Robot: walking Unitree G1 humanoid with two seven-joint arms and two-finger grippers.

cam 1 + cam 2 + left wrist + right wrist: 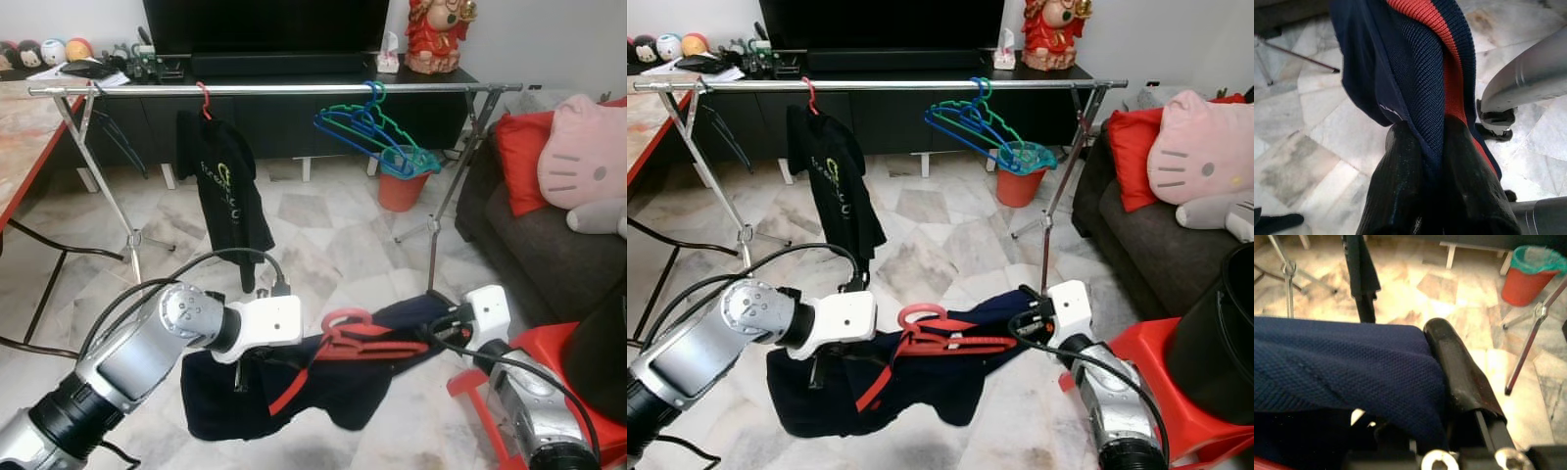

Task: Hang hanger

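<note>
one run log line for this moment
step: carry | left gripper: shut on navy shirt | right gripper: shut on shirt | red hanger in shirt | rail: ahead

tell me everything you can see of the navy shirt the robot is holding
The navy shirt is a knitted, ribbed-looking garment, dark blue with red trim. It hangs slack above the marble floor, stretched between both arms. A red hanger is threaded into it, hook poking up at the middle. The left gripper pinches one bunched edge, navy and red fabric squeezed between its fingers; the right gripper has the other end draped against one finger. The lower part sags in folds.
</note>
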